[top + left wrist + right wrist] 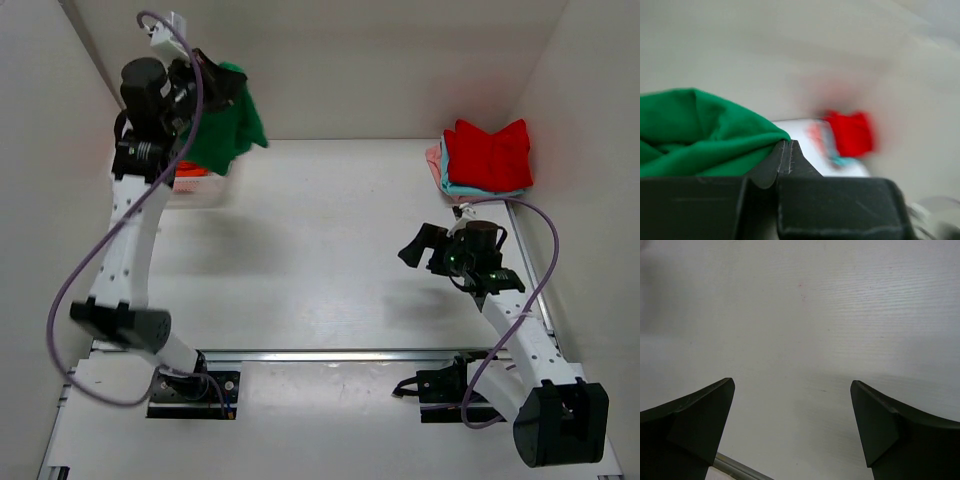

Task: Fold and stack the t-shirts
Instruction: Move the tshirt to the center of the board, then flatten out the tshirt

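Observation:
My left gripper [215,80] is raised high at the far left and is shut on the bright green t-shirt [228,135], which hangs bunched below it. In the left wrist view the green t-shirt [695,135] is pinched between the closed fingertips [786,150]. A folded stack sits at the far right: a red t-shirt [487,152] on top, light blue [470,190] and pink [434,160] beneath. It shows blurred in the left wrist view [852,132]. My right gripper [420,245] is open and empty above bare table [800,340].
A white mesh basket [205,188] with orange-red cloth [188,170] stands at the far left under the hanging green shirt. White walls enclose the table on three sides. The arm bases and a metal rail [330,355] lie along the near edge.

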Tool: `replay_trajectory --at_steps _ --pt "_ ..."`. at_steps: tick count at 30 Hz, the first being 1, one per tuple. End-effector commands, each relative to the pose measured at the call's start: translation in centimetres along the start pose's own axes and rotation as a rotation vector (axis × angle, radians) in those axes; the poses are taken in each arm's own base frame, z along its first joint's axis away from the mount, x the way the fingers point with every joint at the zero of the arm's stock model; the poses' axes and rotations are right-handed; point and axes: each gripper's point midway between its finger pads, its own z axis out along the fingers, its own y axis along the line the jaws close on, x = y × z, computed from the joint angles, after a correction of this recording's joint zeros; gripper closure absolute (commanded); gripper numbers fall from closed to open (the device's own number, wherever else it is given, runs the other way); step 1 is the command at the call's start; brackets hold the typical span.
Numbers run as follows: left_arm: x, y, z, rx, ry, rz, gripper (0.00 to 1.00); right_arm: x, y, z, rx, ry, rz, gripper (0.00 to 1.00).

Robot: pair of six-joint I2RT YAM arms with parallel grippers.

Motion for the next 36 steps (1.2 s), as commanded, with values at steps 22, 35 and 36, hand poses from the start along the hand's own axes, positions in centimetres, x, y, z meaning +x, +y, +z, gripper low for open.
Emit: replay_trajectory --at_steps 22,35,36 --pt "30.1 5.9 -9.1 -0.107 0.517 -0.303 0.55 2.9 1.5 0.1 -0.061 0.043 -0.029 0.01" --pt "39.4 6.0 -19.4 -0.233 0.574 -0.183 0.48 7.0 4.3 4.6 -0.102 0.168 -0.080 0.62" --pt "40.1 6.4 -19.6 -0.250 0.591 -0.188 0.46 7.2 4.4 4.5 -0.106 0.170 -0.079 0.61"
